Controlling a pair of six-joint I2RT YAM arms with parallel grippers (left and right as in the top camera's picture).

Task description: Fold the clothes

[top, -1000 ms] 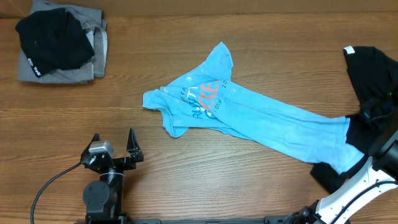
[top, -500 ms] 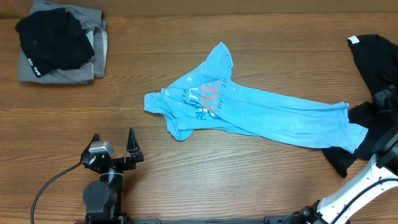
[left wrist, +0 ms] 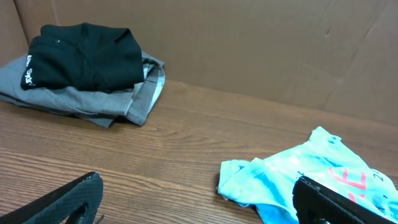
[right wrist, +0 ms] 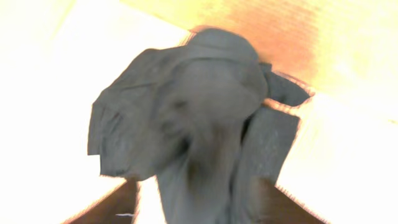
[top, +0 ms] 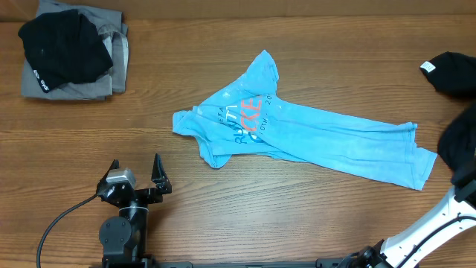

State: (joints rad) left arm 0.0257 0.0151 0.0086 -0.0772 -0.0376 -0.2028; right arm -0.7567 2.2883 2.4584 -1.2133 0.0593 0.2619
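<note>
1. The overhead view alone shows the whole wooden worktop (top: pixel 223 216). A light-blue cotton T-shirt (top: pixel 312 138) with pink-and-white lettering lies in the middle, stretched out unfolded from centre towards the near right.
2. At the far left corner a crumpled black garment (top: pixel 63 48) rests on a folded grey garment (top: pixel 74 88), well apart from the T-shirt.
3. At the far right edge the overhead view shows a black garment with a white tag (top: pixel 450 71), partly cut off by the frame. Below it is a dark mass that I cannot tell from arm or cloth, and a white arm link (top: pixel 431 231) in the near right corner.
4. The left wrist view adds a brown cardboard wall (left wrist: pixel 249 43) behind the grey-and-black stack. It shows only the T-shirt's left end, at its right.
5. The left pincer (top: pixel 135 162) sits at the near left, spread wide. It holds nothing, touches no cloth and is apart from the T-shirt.
6. Only the right wrist view, blurred and overexposed, shows a dark grey cloth (right wrist: pixel 186 118) bunched close before the lens.
7. The right pincer (right wrist: pixel 193 208) appears as two dark smears at the bottom edge, standing apart with cloth between them. I cannot tell whether it pinches the cloth.
</note>
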